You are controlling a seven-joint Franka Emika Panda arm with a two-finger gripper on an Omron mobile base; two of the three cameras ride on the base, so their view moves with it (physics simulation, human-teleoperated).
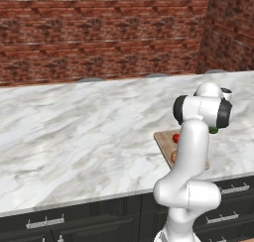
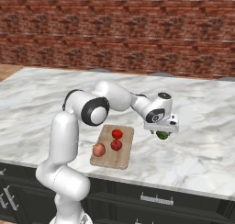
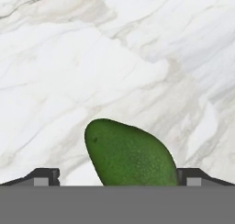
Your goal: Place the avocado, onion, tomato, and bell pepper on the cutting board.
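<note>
Hovering over the avocado, the gripper had its jaws wide open w/ nothing held. In the hand view the avocado sat at bottom center, between the two tips, on the marble counter. In the right base view it lay just right of the board, at mid frame, not touching it. The board already had the onion & two red veg on it.

To do this step well, I think: go straight down, keep the avocado in the middle of the tips, then squeeze across its thin side.

Its long axis ran from upper left to lower right in the hand view, fat end at lower right. The low end was hidden by the gripper.
</note>
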